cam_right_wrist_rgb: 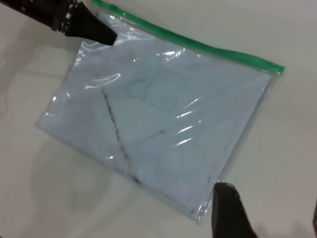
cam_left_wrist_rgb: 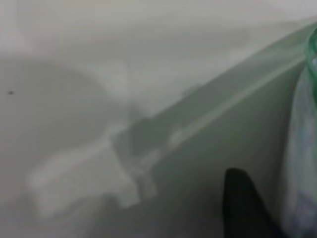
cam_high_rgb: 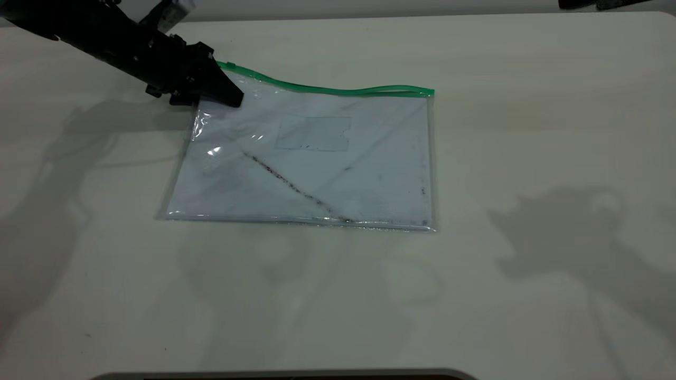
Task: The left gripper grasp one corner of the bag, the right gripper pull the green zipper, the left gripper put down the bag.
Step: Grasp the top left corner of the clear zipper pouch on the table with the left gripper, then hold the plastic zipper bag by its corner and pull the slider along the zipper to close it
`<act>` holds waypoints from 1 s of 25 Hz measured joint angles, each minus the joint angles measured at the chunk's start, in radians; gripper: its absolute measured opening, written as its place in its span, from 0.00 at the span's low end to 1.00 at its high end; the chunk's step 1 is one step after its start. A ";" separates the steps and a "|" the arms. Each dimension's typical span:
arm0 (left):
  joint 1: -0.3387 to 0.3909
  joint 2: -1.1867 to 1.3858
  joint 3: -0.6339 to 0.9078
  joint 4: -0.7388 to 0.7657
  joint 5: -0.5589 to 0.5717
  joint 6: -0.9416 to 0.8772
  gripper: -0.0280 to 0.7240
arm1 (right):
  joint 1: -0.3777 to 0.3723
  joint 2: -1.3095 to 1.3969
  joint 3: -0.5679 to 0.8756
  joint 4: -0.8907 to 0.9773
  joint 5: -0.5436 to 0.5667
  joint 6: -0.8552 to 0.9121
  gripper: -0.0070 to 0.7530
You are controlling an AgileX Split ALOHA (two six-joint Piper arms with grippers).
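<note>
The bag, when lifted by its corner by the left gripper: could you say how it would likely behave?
The bag probably flops: its green zipper edge already ripples. Its glossy plastic may slip in the left gripper. Holding only thin sheets, it is likely light.

The bag (cam_right_wrist_rgb: 158, 119) lies flat on the pale table (cam_right_wrist_rgb: 277, 148), its clear plastic catching bright glints over the white sheets inside. The green zipper (cam_right_wrist_rgb: 190, 40) runs along one long edge of it. A dark streak (cam_right_wrist_rgb: 116, 134) crosses the pouch slantwise, and a small clear card pocket (cam_right_wrist_rgb: 166, 89) sits between that streak and the green edge. The left gripper (cam_right_wrist_rgb: 106, 37) comes in at the bag's green-edged corner nearest the streak, its black tip over the plastic just beside the zipper. One dark finger (cam_right_wrist_rgb: 228, 210) of the right gripper shows just off the bag's opposite corner.
</note>
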 joint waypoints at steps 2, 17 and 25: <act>0.000 0.002 0.000 0.000 0.010 0.000 0.33 | 0.000 0.015 -0.007 0.000 0.008 -0.019 0.59; -0.084 0.008 -0.303 0.068 0.320 0.125 0.11 | 0.000 0.292 -0.340 -0.002 0.146 -0.214 0.59; -0.294 0.006 -0.433 0.168 0.335 0.130 0.11 | 0.000 0.502 -0.589 -0.009 0.267 -0.354 0.59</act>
